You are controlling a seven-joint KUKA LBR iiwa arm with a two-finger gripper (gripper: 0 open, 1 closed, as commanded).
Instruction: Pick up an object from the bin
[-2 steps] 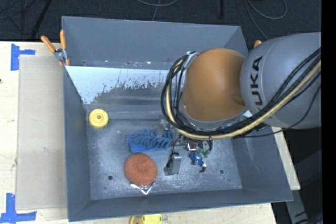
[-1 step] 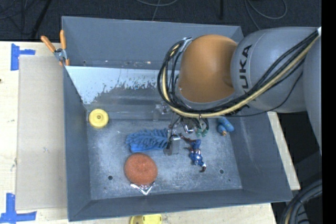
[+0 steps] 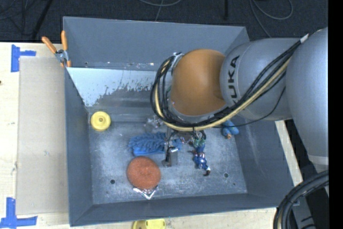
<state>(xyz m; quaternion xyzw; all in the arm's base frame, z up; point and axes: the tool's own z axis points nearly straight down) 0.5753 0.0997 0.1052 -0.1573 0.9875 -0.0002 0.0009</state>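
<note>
My gripper (image 3: 171, 154) hangs low in the middle of the bin, below the arm's orange cover. Its tip stands against the right end of a blue bristly brush-like thing (image 3: 146, 143) that lies on the floor just to its left. A round rust-red disc (image 3: 143, 171) lies in front of the brush, towards the bin's near wall. Just right of the gripper lies a small blue and green toy figure (image 3: 200, 156).
A yellow round piece (image 3: 100, 120) sits at the left, near the sloped back wall. A small blue thing with an orange bit (image 3: 230, 130) lies at the right, partly under the arm. A white scrap (image 3: 146, 192) pokes out under the disc.
</note>
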